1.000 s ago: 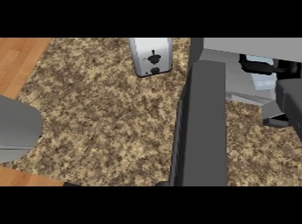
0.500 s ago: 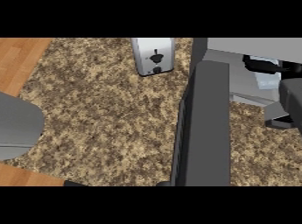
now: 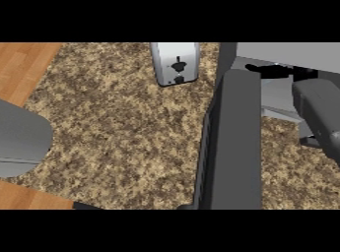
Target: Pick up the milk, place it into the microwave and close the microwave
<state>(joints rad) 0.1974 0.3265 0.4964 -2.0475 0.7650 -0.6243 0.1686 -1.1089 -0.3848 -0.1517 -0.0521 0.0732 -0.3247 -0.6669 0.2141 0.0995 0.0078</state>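
Note:
The microwave [image 3: 296, 51] stands at the top right with its dark door [image 3: 230, 142] swung open toward me, edge-on down the middle of the view. My right forearm reaches into the cavity. My right hand [image 3: 278, 70] shows black at the back of the opening, fingers curled over the far end of a pale grey carton, the milk [image 3: 278, 101]. The forearm hides most of the carton's right side. Only the grey left forearm [image 3: 12, 133] shows at the left edge; its hand is out of view.
A silver toaster [image 3: 176, 63] stands at the back, just left of the microwave door. Speckled granite counter [image 3: 121, 138] fills the middle. Wooden floor [image 3: 12, 64] shows beyond its left edge.
My right forearm has pushed further into the microwave with the carton. The left forearm has crept slightly to the right.

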